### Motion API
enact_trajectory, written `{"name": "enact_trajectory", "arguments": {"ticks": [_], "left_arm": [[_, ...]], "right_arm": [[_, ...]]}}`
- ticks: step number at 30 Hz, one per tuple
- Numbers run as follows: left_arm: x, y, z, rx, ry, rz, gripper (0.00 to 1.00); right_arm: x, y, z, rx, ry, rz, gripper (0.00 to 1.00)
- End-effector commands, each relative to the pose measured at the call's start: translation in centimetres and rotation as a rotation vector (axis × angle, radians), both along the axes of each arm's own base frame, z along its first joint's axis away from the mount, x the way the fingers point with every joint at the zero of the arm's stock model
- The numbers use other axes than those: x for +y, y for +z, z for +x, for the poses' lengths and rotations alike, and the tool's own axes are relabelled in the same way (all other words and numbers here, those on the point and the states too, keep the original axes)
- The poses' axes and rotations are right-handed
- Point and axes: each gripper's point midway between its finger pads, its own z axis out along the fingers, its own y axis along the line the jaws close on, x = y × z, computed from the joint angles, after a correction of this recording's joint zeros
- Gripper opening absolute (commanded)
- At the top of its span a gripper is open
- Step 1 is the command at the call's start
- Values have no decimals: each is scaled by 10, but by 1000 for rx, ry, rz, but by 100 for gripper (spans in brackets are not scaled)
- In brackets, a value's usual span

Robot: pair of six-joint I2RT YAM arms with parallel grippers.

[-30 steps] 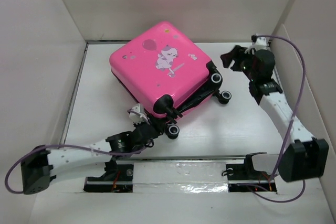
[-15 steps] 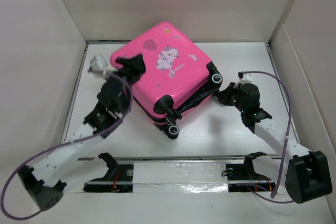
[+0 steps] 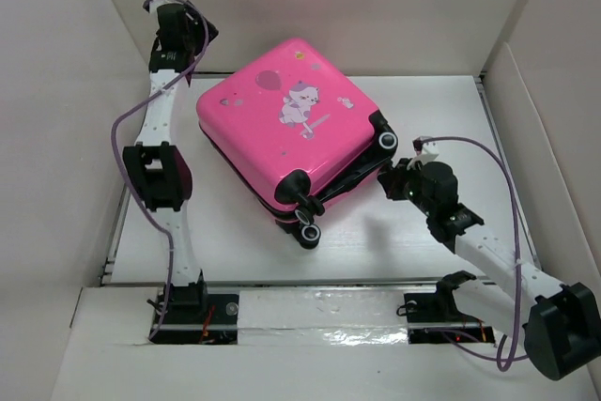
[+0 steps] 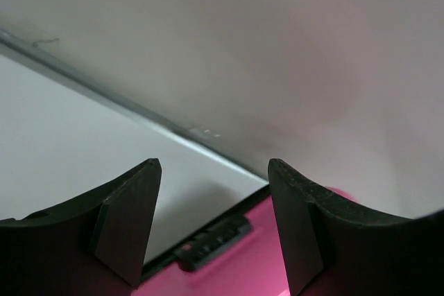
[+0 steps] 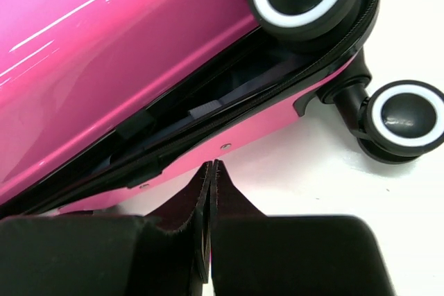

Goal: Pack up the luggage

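Observation:
The bright pink luggage (image 3: 286,124) lies flat on the white table, sticker side up, its two shells slightly apart along the near right edge, where dark lining shows (image 5: 208,105). Black caster wheels (image 3: 386,141) stick out at its right and front corners. My left gripper (image 3: 188,37) is open and empty, raised high at the back left, clear of the luggage's far corner (image 4: 277,268). My right gripper (image 3: 387,180) is shut and empty, above the table, its tips (image 5: 211,166) just short of the luggage's lower shell (image 5: 263,126), beside two wheels (image 5: 406,119).
White cardboard walls (image 3: 310,2) enclose the table at the back, left and right. The left arm's elbow (image 3: 160,176) stands left of the luggage. A taped rail (image 3: 319,312) runs along the near edge by the arm bases.
My left arm swung up from the luggage's near left side to the back left corner, high by the wall. My right gripper came down from the back right to the luggage's right edge.

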Motion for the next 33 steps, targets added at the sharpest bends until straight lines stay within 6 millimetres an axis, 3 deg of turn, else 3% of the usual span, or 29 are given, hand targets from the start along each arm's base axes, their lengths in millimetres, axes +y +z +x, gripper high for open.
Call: {"name": "enact_trajectory", "arguments": {"ticks": [1,2,4,6,11,15,19,20,22,23,25,26,27,28,29,30,31,32,33], "left_arm": [[3,-28,3,123,-136,3,60],[1,-52,12,161,-158,7,60],[1,-62,19,159,-194,10,60],[-5,-85,25,181,-237,8,60],[-32,-121,32,206,-358,-7,60],[-46,-154,32,246,-415,-13,60],[-66,-181,21,277,-483,-14,61],[-67,-176,18,268,-487,-17,61],[-76,-189,10,278,-509,-32,60],[-75,-177,6,257,-502,-32,60],[-79,-196,-9,292,-486,-41,59],[-77,-179,-14,264,-459,-62,59],[-79,-202,-28,299,-429,-82,57],[-78,-206,-38,302,-404,-109,56],[-77,-179,-47,237,-383,-128,56],[-80,-204,-68,263,-349,-181,56],[-76,-208,-78,267,-314,-199,56],[-81,-187,-89,221,-297,-197,56],[-83,-207,-108,244,-281,-211,55]], "right_arm": [[-6,-1,0,-23,-41,-33,0],[-7,-3,0,-18,-46,-37,0],[-6,-9,-1,-2,-49,-38,0],[-7,-16,-1,11,-63,-35,0],[-18,-35,4,55,-141,-57,0],[-12,-55,16,110,-148,-68,0],[-11,-43,39,70,-184,-83,0],[-13,-31,50,41,-207,-81,0],[-16,-29,64,32,-226,-97,0],[-18,-29,71,32,-234,-105,0],[-13,-15,90,-9,-227,-101,0],[-13,-26,98,13,-222,-118,0],[-5,-14,109,-12,-199,-109,0],[-1,-14,114,-8,-187,-112,0],[3,-21,118,14,-175,-121,0],[7,-19,121,16,-162,-117,0],[14,-10,128,-2,-139,-102,0],[17,-7,131,-12,-125,-97,0],[21,-9,134,-8,-109,-96,0]]}}
